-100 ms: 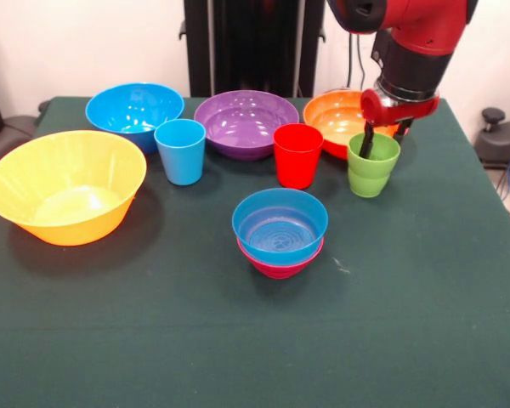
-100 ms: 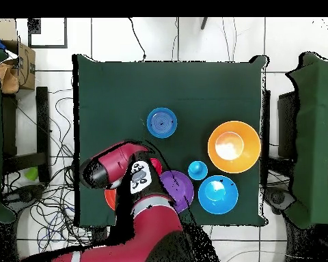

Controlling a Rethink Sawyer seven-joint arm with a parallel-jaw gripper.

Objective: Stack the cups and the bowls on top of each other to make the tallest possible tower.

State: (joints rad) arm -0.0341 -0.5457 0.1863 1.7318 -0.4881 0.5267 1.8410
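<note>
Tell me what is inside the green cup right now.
A dark finger of the hand reaches down inside the green cup, near its rim. The cup's bottom is hidden by its own wall, and in the overhead view the arm covers the cup entirely.

Dark green table, cardboard box and tangled floor cables alongside.

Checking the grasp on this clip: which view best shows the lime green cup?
The front view. The green cup stands upright by the red-orange bowl, with a finger of the gripper reaching down inside its rim. In the overhead view the arm hides the cup completely.
</note>
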